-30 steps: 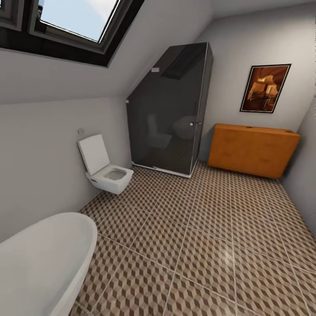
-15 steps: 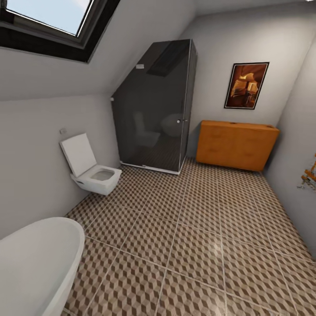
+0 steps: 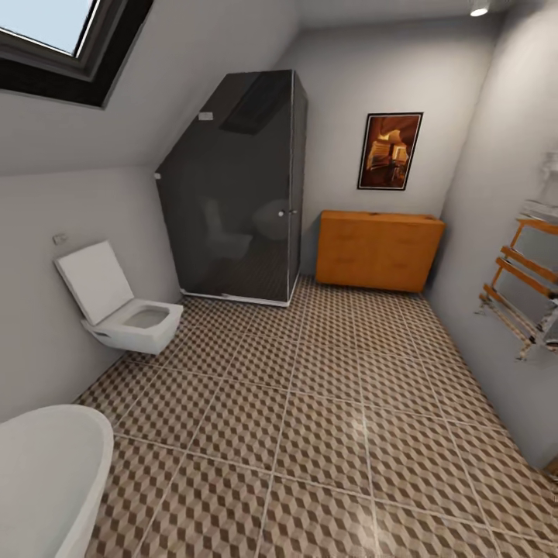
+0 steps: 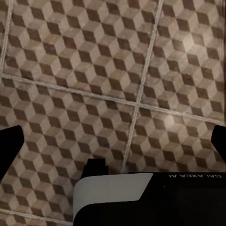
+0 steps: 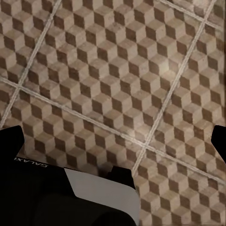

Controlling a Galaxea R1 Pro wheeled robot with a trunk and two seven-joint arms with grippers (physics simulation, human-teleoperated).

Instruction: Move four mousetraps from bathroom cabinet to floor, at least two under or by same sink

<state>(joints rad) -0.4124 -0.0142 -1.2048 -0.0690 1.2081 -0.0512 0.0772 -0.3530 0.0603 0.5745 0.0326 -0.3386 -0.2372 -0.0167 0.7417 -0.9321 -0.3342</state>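
Robot in transit across bathroom floor point(image 3: 325, 434); task barely begun by look of it. Orange-brown cabinet point(image 3: 378, 249) stands against far wall, right of dark glass shower point(image 3: 232, 186), front closed. No mousetraps on visible tiles; presumably inside cabinet. Toilet point(image 3: 124, 314) at left, bathtub point(image 3: 43, 473) near left, towel rack point(image 3: 523, 283) on right wall. Left gripper point(image 4: 113, 136) and right gripper point(image 5: 113, 136) hang over bare tiles, fingers wide apart, holding nothing. Left: reach cabinet, open it, fetch four traps, lay them by sink.

right wrist | bathroom floor point(image 5: 117, 80) cube-pattern tiles, pale grout | fingers point(image 5: 10, 141) spread at both edges
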